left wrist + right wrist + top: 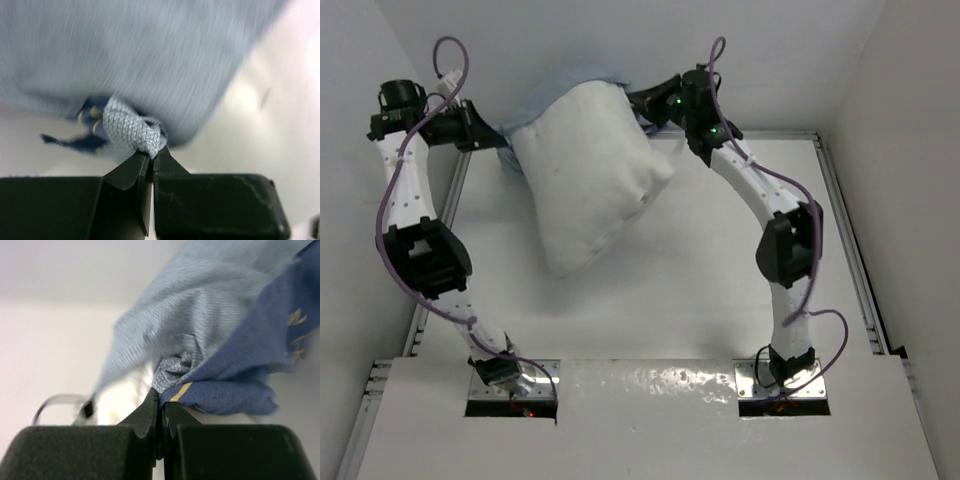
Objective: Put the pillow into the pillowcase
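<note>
In the overhead view the pillow (590, 170) hangs tilted in the upper middle of the frame, its lower corner pointing down toward the white table (670, 300). The pillowcase (572, 80) shows only as a pale blue edge behind the pillow's top and along its upper left side. The left gripper (485, 135) sits at the pillow's upper left and the right gripper (650, 105) at its upper right, with the pillow between them. In the left wrist view the fingers (135, 167) are pressed together on a small bunch of grey-blue pillowcase cloth at the centre of the frame. Blurred pale cloth fills the top, and a bit of navy shows at the left. In the right wrist view the jaws are likewise clenched on a fold of pillowcase, light blue above and navy with a yellow line to the right. A blurred white mass at lower left looks like the pillow.
</note>
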